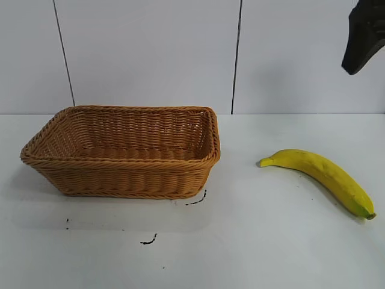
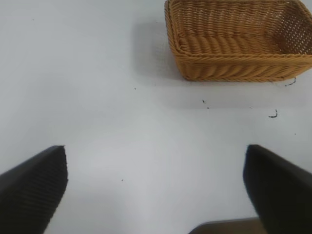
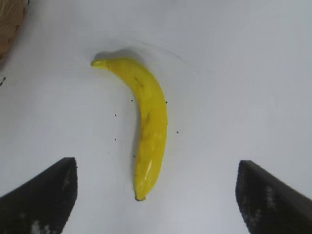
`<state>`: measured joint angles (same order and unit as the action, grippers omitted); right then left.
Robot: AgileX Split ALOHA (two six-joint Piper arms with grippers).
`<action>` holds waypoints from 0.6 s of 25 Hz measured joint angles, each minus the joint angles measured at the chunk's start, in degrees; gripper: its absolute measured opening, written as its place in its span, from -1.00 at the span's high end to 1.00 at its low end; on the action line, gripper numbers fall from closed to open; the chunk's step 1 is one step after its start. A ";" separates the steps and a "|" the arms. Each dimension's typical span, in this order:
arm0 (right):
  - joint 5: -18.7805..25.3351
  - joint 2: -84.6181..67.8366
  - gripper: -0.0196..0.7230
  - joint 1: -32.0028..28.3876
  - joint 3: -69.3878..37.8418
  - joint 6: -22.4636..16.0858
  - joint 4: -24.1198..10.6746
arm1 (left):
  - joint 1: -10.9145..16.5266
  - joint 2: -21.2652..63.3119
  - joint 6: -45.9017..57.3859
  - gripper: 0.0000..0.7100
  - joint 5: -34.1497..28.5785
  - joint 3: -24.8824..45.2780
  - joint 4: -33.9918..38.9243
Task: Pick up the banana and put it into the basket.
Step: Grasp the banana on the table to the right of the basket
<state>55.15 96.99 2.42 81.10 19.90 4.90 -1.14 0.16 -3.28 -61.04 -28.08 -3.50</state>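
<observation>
Here the banana (image 1: 322, 174) is seen lying flat on the white table (image 1: 252, 241), well apart from the wicker basket (image 1: 123, 180) and off that basket's right-hand short side in the exterior view, with bare table between the two. Its pointed yellow tip is turned toward the basket, while its darker, greenish end is turned away from the basket and lies nearer the camera. The basket is stood upright on the table in front of a pale panelled wall (image 1: 150, 54), and nothing can be seen inside it. A few small black marks (image 1: 148, 241) are scattered on the table just in front of the basket. The right end effector (image 3: 156, 192) is held above the table on the far side of the banana from the basket, only a dark piece of it being caught at the upper corner of the exterior view; in the right wrist view its two dark fingers (image 3: 41, 195) are spread wide apart, with the banana lying between and beyond them and touched by neither. The left end effector (image 2: 156, 187) is held over bare table some way out from the basket's long side, its fingers (image 2: 34, 187) likewise set wide apart and closed on nothing.
</observation>
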 joint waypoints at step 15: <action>-7.33 17.83 -0.76 2.88 0.28 1.31 -1.43 | 0.00 0.00 0.00 -0.96 0.00 0.00 0.00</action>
<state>47.82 114.81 5.29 81.38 21.21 3.47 -1.14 0.16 -3.28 -61.04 -28.08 -3.50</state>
